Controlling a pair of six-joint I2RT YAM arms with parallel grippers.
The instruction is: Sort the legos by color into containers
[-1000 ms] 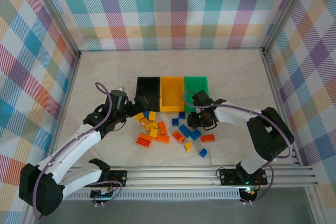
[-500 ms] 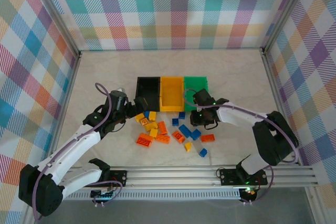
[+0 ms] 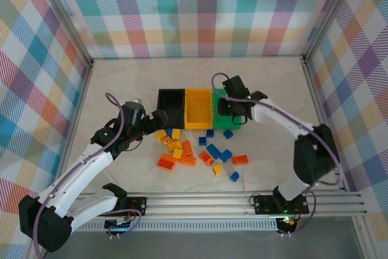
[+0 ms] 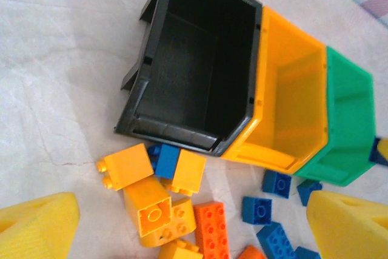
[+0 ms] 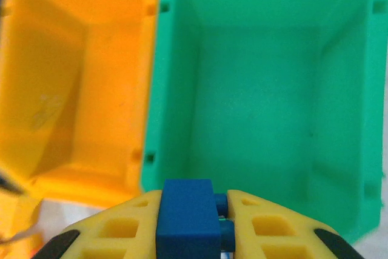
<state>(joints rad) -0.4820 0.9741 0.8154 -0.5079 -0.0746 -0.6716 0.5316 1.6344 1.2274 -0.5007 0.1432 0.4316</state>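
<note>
Mid-desk, a bit toward the far edge, three open-topped plastic bins stand in a row w/ walls touching. The black rectangular bin (image 3: 170, 96) is toward the left edge, the orange-yellow rectangular bin (image 3: 198, 110) is in the middle & the green rectangular bin (image 3: 234, 94) is toward the right edge. All sit on the pale marbled desk (image 3: 121, 83).

The right hand (image 3: 229, 108) hangs over the green bin's open top, fingers pinched on a small blue studded plastic brick (image 5: 187, 213). In the wrist view the brick sits btw the two yellow pads (image 5: 267, 228), clear of the desk.

The left hand (image 3: 157, 118) is held high, just by the black bin's near-left corner, fingers spread wide. In its wrist view the yellow fingertips (image 4: 36, 222) stand either side of loose bricks.

The other legos lie scattered on the desk, btw the bins & the near edge:
- Yellow bricks (image 3: 176, 145) lie closest to the black bin.
- Orange bricks (image 3: 167, 162) lie further toward the near edge.
- Blue bricks (image 3: 214, 150) lie mostly in front of the orange-yellow & green bins.
- A lone blue brick (image 3: 227, 133) lies just beside the green bin's near wall.

In the left wrist view a yellow square brick (image 4: 125, 165) & a blue cube brick (image 4: 163, 161) touch each other right at the black bin's near lip. An orange two-row brick (image 4: 212, 228) lies a little nearer.
</note>
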